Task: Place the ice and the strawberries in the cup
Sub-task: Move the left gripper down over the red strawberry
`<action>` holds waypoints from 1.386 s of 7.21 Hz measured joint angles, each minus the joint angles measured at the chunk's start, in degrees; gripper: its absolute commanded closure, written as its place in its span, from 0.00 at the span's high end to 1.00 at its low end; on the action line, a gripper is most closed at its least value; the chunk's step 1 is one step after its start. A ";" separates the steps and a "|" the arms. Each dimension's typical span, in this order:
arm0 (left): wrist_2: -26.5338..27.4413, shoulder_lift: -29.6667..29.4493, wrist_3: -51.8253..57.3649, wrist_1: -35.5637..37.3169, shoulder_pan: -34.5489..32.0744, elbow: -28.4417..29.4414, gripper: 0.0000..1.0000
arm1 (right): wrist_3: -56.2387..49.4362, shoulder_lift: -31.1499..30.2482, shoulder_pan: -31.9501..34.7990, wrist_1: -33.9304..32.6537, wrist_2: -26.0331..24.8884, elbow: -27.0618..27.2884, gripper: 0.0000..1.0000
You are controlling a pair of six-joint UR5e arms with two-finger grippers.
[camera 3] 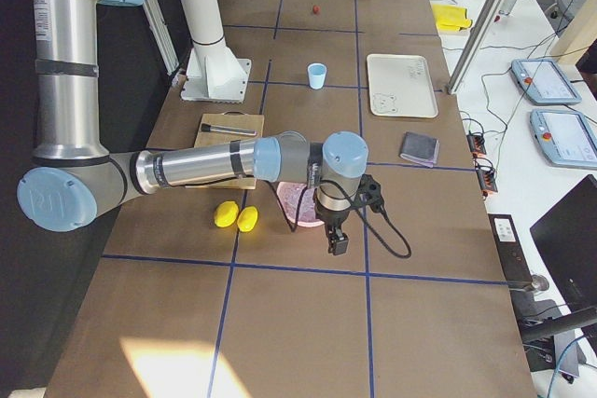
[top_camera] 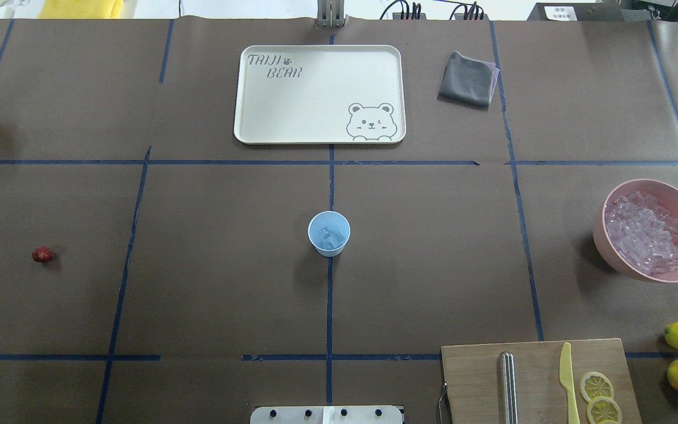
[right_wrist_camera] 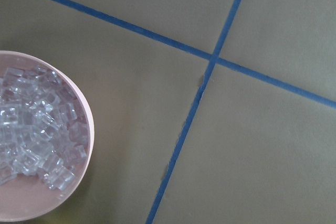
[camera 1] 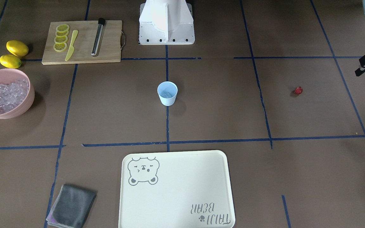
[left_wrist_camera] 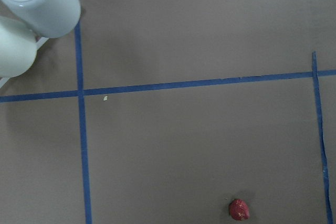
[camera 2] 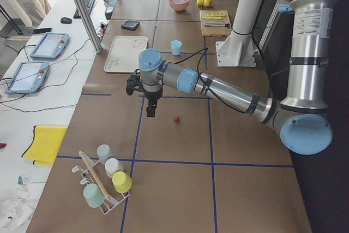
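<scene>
Far out on the left side of the table (top_camera: 227, 282) lies the strawberry (top_camera: 42, 254), alone and well apart from the cup (top_camera: 329, 233). The cup stands upright at the table's middle with a few cubes of ice (top_camera: 332, 238) already inside. Many more cubes fill the pink bowl (top_camera: 602, 244) at the right.

The left pincer (camera 2: 150, 114) hangs above the table near the strawberry, pointing down. The left wrist view puts the fruit at its bottom edge, right of centre, so the pincer looks to be beside it rather than over it. From the side view, the offset appears to run toward the robot. The strawberry is too small to show which way its long axis lies.

The right pincer (camera 3: 334, 244) hangs just beside the bowl, at the table's other end. The left arm is therefore plainly the nearer one for the strawberry. Both pincers are parted wide.
</scene>
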 measured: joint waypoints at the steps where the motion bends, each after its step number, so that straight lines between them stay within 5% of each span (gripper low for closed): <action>1: 2.04 -0.17 -1.93 -0.10 3.55 -0.97 1.00 | 1.40 -0.63 1.05 2.10 1.33 -2.88 0.99; 4: 8.08 3.37 -13.03 -8.78 11.21 -1.49 1.00 | 7.09 -1.33 1.66 11.49 2.31 -8.28 0.99; 7: 13.89 8.81 -25.42 -22.23 20.07 -0.74 1.00 | 7.54 -1.43 1.70 12.67 2.37 -8.80 0.99; 10: 18.57 8.84 -33.41 -34.78 26.85 7.43 1.00 | 7.59 -1.43 1.73 12.77 2.38 -8.58 0.99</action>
